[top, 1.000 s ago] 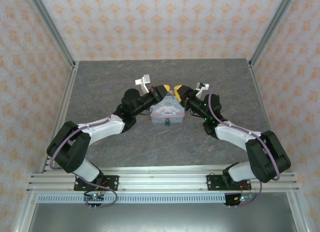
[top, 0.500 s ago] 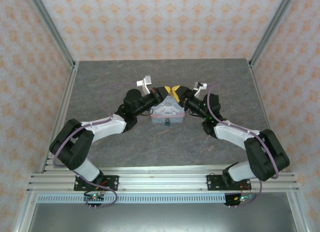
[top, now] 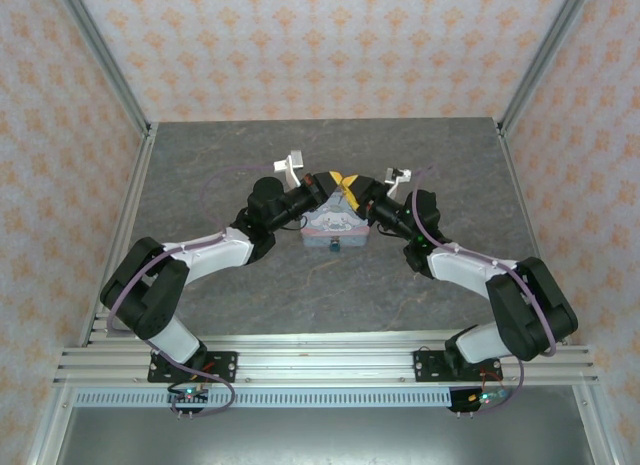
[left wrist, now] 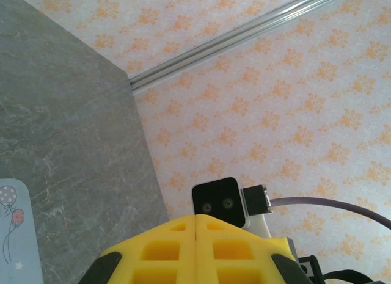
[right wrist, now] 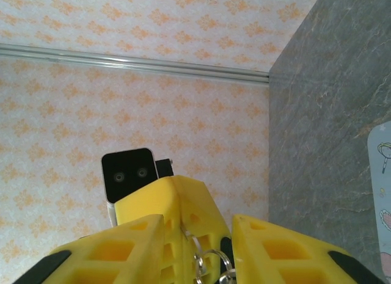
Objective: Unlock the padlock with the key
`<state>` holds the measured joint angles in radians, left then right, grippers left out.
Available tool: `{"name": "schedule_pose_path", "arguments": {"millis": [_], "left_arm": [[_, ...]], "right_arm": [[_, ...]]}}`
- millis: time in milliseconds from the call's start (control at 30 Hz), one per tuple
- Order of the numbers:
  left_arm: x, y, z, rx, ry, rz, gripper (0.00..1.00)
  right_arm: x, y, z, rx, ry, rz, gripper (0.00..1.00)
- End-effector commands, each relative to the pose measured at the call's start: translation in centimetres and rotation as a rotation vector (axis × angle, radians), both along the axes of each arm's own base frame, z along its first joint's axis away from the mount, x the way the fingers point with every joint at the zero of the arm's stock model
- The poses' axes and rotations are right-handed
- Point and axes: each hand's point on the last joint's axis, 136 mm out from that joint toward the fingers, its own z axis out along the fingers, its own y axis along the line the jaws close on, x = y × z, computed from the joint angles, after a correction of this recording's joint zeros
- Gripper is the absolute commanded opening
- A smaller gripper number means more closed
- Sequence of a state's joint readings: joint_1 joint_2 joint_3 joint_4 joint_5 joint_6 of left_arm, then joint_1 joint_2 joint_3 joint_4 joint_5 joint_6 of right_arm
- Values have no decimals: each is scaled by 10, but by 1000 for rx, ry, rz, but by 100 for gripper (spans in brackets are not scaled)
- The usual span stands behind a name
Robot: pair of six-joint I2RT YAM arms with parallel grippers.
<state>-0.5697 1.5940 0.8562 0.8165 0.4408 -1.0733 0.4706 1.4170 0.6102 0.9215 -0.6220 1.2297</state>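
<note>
So here's where we're at: both arms meet in mid-air just above the far edge of the pale blue cartoon tin [top: 335, 223]. The left end effector [left wrist: 195, 247] has its pads pressed flat together. From the right wrist camera, a key ring [right wrist: 208, 259] seems to come out of that seam, so we reckon it's pinching the ring. We can't make out the key itself. The right end effector [right wrist: 200, 226] has its fingers apart, straddling the left one's tips with the ring dangling in the gap. To us it looks like a hand-over.

The padlock [top: 333, 247] is a tiny dark teal thing at the middle of the tin's near side. It's right against the tin, but we can't tell whether it's hooked on.

What worries us:
- A bad swap. If the left lets go before the right has a real grip, the ring drops onto the lid or the bench [top: 220, 165].
- The fingers are crowded, so closing the right could nip the left's pad instead of the ring.
- A loosely held key can swing, and that lock is small. A crooked poke might just shove the tin along.

Room-wise, there's plenty of bare bench left, right and far of the tin, and the walls are well apart. The tight bit is the tin itself, with a forearm on each side. The open way to the padlock is from the near side.
</note>
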Motion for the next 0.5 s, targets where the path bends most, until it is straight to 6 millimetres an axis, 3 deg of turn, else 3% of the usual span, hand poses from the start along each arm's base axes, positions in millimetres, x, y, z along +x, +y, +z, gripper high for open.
{"name": "schedule_pose_path", "arguments": {"millis": [0,200,467], "left_arm": [[0,-8,13,-18,-31,-21,0],[2,-10,11,-19,-24,-15,0],[5,-13,7,-37,-10,-10,0]], "right_arm": [[-6,4,9,16,-58,27,33],[-9,5,13,27,-72,43,22],[-12,7,12,27,-75,54,17]]}}
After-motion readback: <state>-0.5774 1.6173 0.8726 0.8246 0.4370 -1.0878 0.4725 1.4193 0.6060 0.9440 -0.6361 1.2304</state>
